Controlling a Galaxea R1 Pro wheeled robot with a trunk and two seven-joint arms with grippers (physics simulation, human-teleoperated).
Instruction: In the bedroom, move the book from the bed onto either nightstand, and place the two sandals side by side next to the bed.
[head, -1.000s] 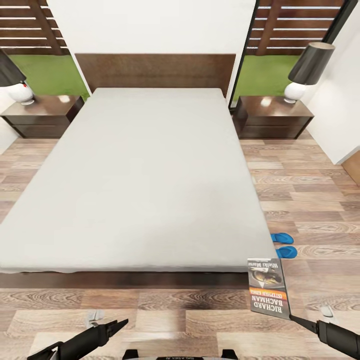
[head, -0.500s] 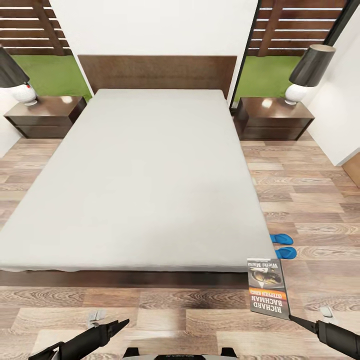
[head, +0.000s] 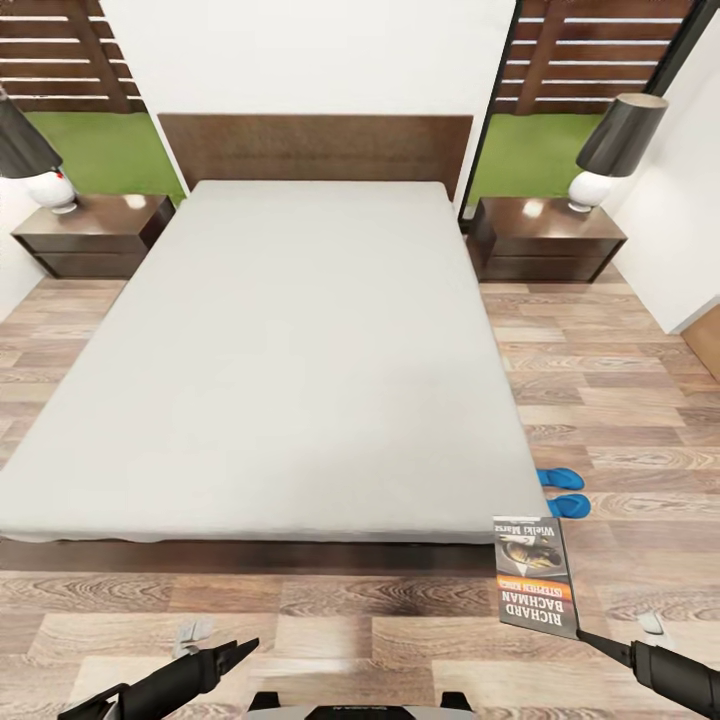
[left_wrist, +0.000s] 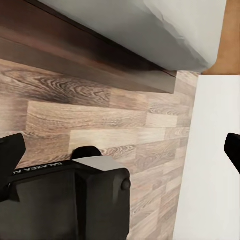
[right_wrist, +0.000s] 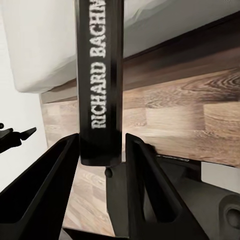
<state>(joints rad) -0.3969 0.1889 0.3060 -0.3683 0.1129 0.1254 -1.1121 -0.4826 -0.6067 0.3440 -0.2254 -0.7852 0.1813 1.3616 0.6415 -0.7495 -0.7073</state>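
My right gripper (head: 592, 636) is shut on the book (head: 535, 575), a dark paperback with white "Richard Bachman" lettering. It holds the book upright above the floor, just off the bed's near right corner. In the right wrist view the book's spine (right_wrist: 100, 75) is clamped between the two fingers (right_wrist: 50, 175). The bed (head: 290, 350) has a bare pale mattress. Two blue sandals (head: 560, 478) (head: 572, 505) lie side by side on the floor against its right side. A nightstand (head: 90, 235) flanks the headboard on the left and another nightstand (head: 545, 240) on the right. My left gripper (head: 225, 655) hangs open and empty over the floor.
Each nightstand carries a lamp (head: 30, 165) (head: 610, 150) with a dark shade, leaving part of the glossy top bare. Wood-plank floor (head: 620, 400) runs along both sides of the bed. A white wall (head: 680, 230) closes in at the right. My base (left_wrist: 65, 200) sits close to the bed's foot.
The whole head view has shifted slightly, so the camera moved a little. The grippers, the book and the sandals keep their places.
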